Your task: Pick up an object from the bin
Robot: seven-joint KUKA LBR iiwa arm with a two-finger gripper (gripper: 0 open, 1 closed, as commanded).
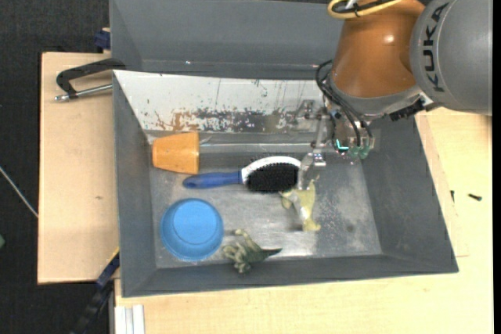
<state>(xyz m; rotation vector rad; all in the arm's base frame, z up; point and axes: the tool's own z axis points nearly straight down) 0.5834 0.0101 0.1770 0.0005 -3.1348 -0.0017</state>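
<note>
My gripper (316,159) hangs low in the right half of the bin, under the orange wrist cover. Right below it lies a pale yellow, limp, stringy thing (305,207) on the bin floor, its top end reaching up to the gripper's tip. I cannot tell whether the two touch. Just left of the gripper lies a brush (266,175) with a black bristle head in a white rim and a blue handle pointing left.
An orange cup (177,152) lies on its side at the back left. A blue round bowl (191,228) sits front left, with a small green dinosaur toy (244,253) beside it at the front wall. The arm covers the bin's back right corner.
</note>
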